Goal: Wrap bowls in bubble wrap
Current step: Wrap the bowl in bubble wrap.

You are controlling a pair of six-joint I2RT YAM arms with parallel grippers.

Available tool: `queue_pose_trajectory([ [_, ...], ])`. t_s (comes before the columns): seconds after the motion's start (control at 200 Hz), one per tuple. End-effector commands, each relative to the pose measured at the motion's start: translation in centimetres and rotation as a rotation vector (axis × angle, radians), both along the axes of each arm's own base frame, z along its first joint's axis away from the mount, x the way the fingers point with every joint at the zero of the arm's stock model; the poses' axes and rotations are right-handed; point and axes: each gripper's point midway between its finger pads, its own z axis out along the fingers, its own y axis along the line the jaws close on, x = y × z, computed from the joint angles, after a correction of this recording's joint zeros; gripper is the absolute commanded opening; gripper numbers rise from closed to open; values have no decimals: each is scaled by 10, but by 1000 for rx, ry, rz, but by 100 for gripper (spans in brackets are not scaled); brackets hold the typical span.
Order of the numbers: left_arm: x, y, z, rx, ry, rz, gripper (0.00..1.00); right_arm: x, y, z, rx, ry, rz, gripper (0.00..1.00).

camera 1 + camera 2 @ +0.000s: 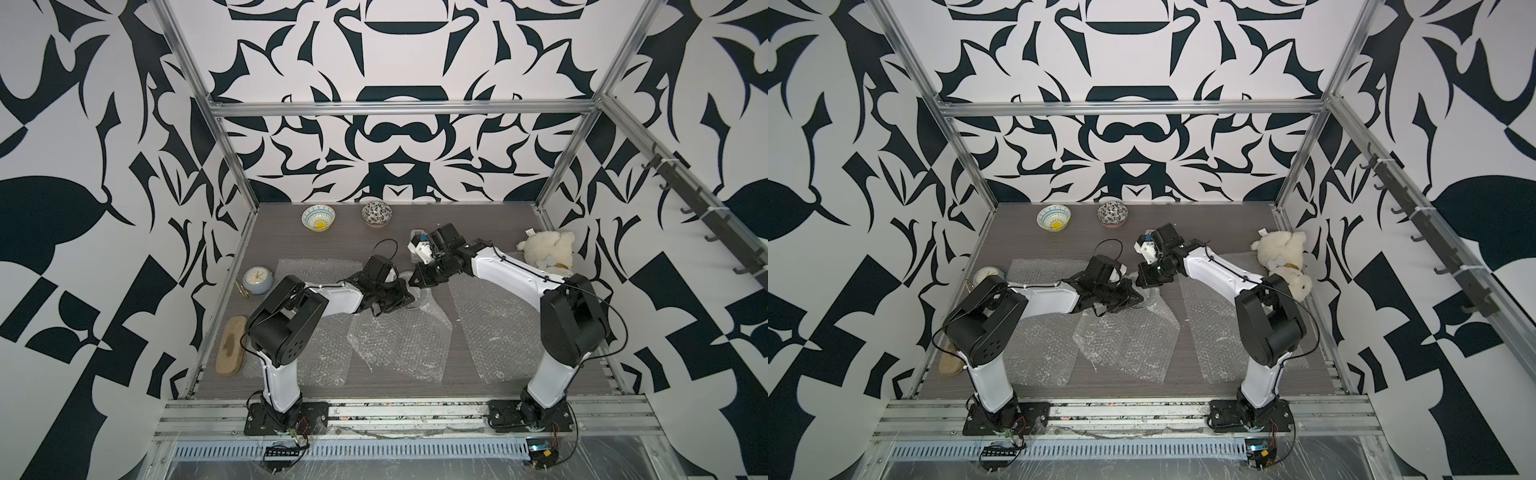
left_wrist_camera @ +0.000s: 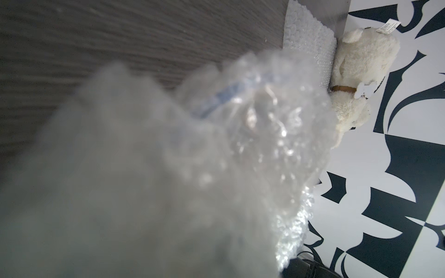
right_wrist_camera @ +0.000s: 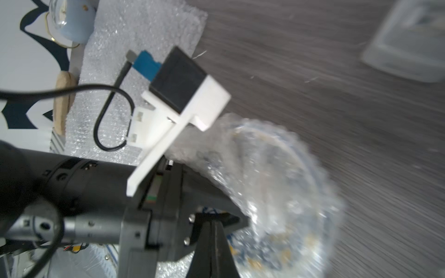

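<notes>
Blue bowl (image 3: 277, 187) under wrap (image 1: 399, 340)

The blue bowl sits in the middle of the table (image 1: 478, 224), with a bunched corner of wrap lying over it. The left gripper (image 1: 407, 299) is closed on that wrap, right beside the bowl. The right gripper (image 1: 412, 282) is closed too, at 12 o'clock from the left one; I cannot tell if it pinches any wrap. A pale bowl (image 1: 318, 218) and a black-and-white bowl (image 1: 376, 213) stand bare at 11 and 12 o'clock.
</notes>
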Motion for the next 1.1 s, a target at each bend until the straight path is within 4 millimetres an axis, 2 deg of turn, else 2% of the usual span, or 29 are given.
queue_pose_trajectory([
  [0.0,0,2,-3,30,-3,-8,0,9,15,3,66,14,1,5],
  [0.13,0,2,-2,32,-3,-11,0,13,22,-11,74,42,9,5],
  [0.325,2,1,0,35,-12,-12,0,15,15,-35,21,81,-11,5],
  [0.46,4,2,7,36,-27,-6,7,15,2,-53,-42,98,-42,5],
  [0.58,7,7,19,58,-64,12,21,18,-8,-64,-81,108,-70,5],
  [0.765,10,27,36,128,-134,59,39,20,-14,-74,-135,103,-86,5],
  [0.935,14,50,51,149,-175,129,41,23,-18,-77,-166,95,-96,4],
  [1.095,11,85,54,187,-180,214,45,23,-24,-78,-203,78,-108,5],
])
